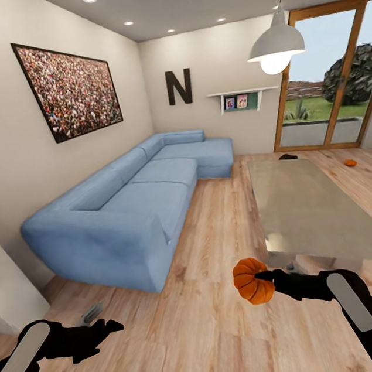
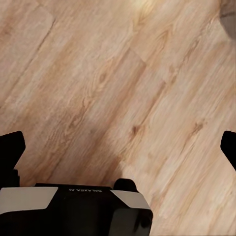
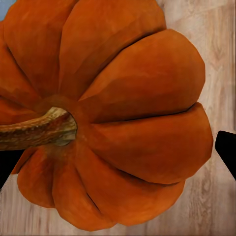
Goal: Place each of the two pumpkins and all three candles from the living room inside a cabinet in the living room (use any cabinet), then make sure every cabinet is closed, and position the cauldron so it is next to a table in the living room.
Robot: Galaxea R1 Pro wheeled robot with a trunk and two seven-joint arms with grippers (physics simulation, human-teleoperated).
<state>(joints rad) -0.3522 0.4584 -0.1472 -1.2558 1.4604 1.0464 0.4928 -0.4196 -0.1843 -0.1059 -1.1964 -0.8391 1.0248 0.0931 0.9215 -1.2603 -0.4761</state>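
Orange and deeply ribbed, with a brown woody stem, the pumpkin (image 3: 123, 123) sits clamped in my right pincer (image 1: 269, 279), held above the wood floor (image 1: 190, 339) just off the near corner of the glass table (image 1: 307, 204). To its left, my left pincer (image 1: 105, 328) hangs released, fingers apart. A second pumpkin (image 1: 350, 162) lies on the floor past the table's far right corner.
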